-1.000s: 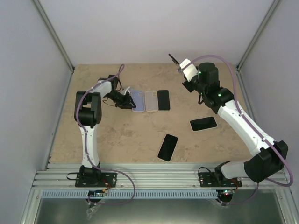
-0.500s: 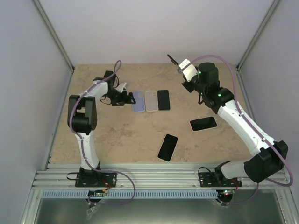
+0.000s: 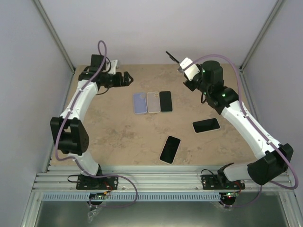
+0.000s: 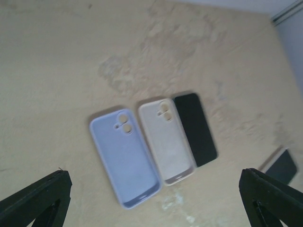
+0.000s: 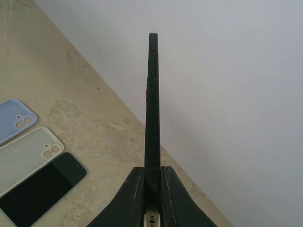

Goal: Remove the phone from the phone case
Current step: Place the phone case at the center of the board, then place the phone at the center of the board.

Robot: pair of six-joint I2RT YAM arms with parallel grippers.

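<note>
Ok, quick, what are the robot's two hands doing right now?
Left gripper: open, holding nothing.
Right gripper: closed on a dark phone, held up edge-on.

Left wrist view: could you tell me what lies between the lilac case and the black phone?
An empty white case lies there, beside both; the left wrist and top views show it.

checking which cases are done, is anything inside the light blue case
Nothing: the light blue case lies open side up on the table, its bare inner back showing, no phone in it. Whatever is beneath it is covered.
</note>
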